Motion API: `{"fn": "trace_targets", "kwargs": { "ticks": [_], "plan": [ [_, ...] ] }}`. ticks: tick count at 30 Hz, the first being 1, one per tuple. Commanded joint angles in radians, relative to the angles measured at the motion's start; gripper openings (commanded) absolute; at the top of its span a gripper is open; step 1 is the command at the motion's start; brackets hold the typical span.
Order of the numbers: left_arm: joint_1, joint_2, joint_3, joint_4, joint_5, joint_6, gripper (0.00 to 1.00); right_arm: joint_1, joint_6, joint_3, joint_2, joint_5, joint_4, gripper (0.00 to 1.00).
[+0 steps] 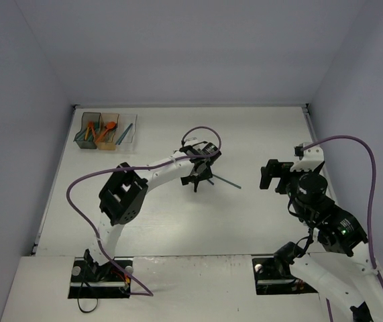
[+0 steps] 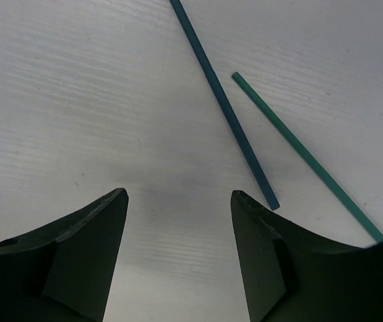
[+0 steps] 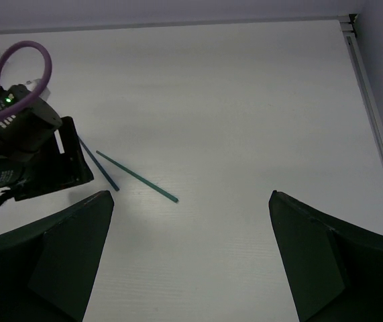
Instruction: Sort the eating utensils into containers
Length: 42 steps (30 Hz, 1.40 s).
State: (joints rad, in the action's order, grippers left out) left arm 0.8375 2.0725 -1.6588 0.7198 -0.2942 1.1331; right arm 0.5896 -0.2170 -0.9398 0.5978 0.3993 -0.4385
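1. Hovering over the middle of the table, the left gripper points down with its fingers moderately apart; only bare tabletop shows between them.
2. Two eating utensils lie flat just right of it: a darker teal stick and a lighter teal stick.
3. The two sticks lie side by side at a slight angle, apart from each other. The darker one's end is just beside the tip of one left finger; whether they touch cannot be told.
4. The right gripper hangs over the right part of the table, fingers spread wide and holding nothing, well apart from the sticks.
5. The containers stand in the far left corner, three joined bins in a row: dark grey, amber, clear.
6. Orange and teal utensils lean inside them.
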Motion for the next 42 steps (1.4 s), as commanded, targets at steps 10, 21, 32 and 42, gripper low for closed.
{"fn": "trace_targets", "kwargs": {
  "ticks": [10, 21, 32, 42],
  "plan": [
    [0.049, 0.054, -0.121, -0.025, -0.085, 0.174, 0.61, -0.004, 0.039, -0.007, -0.035, -0.027, 0.05, 1.0],
    [0.055, 0.117, -0.124, -0.016, -0.066, 0.224, 0.61, -0.004, 0.049, -0.002, -0.062, -0.032, 0.05, 1.0],
    [0.04, 0.125, -0.083, 0.012, -0.032, 0.198, 0.56, -0.004, 0.047, 0.007, -0.087, -0.017, 0.05, 1.0],
    [0.003, 0.063, 0.019, 0.079, 0.012, 0.148, 0.32, -0.004, 0.039, 0.004, -0.078, -0.019, 0.05, 1.0]
  ]
}}
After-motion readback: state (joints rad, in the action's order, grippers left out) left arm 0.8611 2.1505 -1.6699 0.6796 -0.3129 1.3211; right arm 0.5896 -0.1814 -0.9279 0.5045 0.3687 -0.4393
